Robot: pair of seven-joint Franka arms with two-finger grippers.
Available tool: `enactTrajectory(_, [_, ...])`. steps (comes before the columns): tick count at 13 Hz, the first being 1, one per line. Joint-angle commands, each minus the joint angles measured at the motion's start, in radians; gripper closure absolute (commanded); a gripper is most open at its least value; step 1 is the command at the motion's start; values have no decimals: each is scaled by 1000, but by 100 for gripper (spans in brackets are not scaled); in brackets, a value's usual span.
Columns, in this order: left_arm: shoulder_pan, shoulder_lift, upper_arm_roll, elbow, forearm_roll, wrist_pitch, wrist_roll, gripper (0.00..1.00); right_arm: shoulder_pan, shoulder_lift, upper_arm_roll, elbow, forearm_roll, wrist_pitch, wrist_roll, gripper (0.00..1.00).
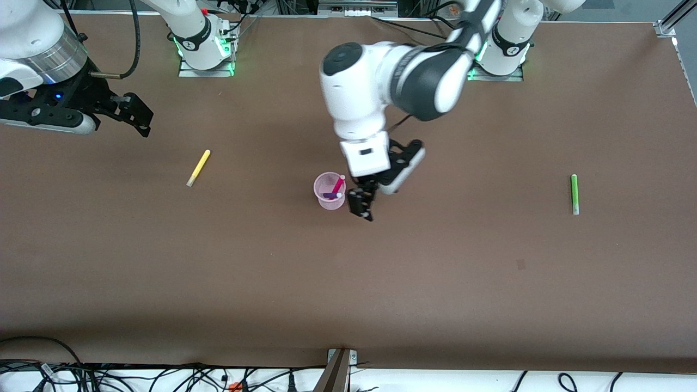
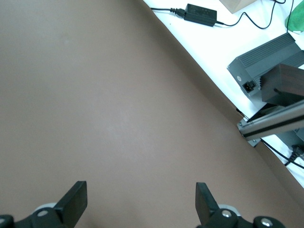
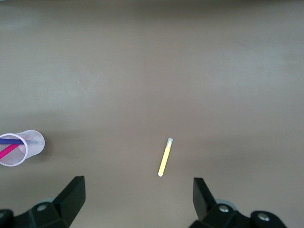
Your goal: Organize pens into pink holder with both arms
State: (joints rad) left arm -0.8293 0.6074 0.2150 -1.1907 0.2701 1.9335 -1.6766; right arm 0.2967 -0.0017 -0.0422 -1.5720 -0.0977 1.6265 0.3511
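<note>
The pink holder (image 1: 329, 191) stands upright mid-table with a magenta pen (image 1: 338, 185) and a purple pen (image 1: 328, 195) leaning inside it. My left gripper (image 1: 362, 206) hangs open and empty just beside the holder, toward the left arm's end; in the left wrist view the gripper (image 2: 140, 202) frames only bare table. A yellow pen (image 1: 199, 167) lies flat toward the right arm's end, a green pen (image 1: 574, 194) flat toward the left arm's end. My right gripper (image 1: 136, 117) hovers open and empty over the right arm's end. The right wrist view shows that gripper (image 3: 137, 194), the yellow pen (image 3: 164, 163) and the holder (image 3: 21, 148).
The brown table (image 1: 348, 283) ends in a white strip with cables (image 1: 163, 378) and a bracket (image 1: 338, 370) at the edge nearest the camera. Off the table's edge lie a power adapter (image 2: 201, 13) and grey boxes (image 2: 266, 66).
</note>
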Motion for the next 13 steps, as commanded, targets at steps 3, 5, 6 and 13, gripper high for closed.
enactTrajectory(3, [120, -122, -16, -87, -156, -121, 409, 0, 29, 11, -2, 17, -17, -11, 12, 0])
enactTrajectory(5, [182, -150, -17, -87, -190, -195, 594, 0, 29, 11, -2, 17, -16, -10, 14, 0])
enactTrajectory(6, [214, -165, -16, -87, -210, -233, 700, 0, 29, 11, -2, 17, -17, -11, 12, 0])
enactTrajectory(13, [439, -247, -17, -98, -284, -404, 1248, 0, 29, 11, -2, 15, -16, -13, 12, 0])
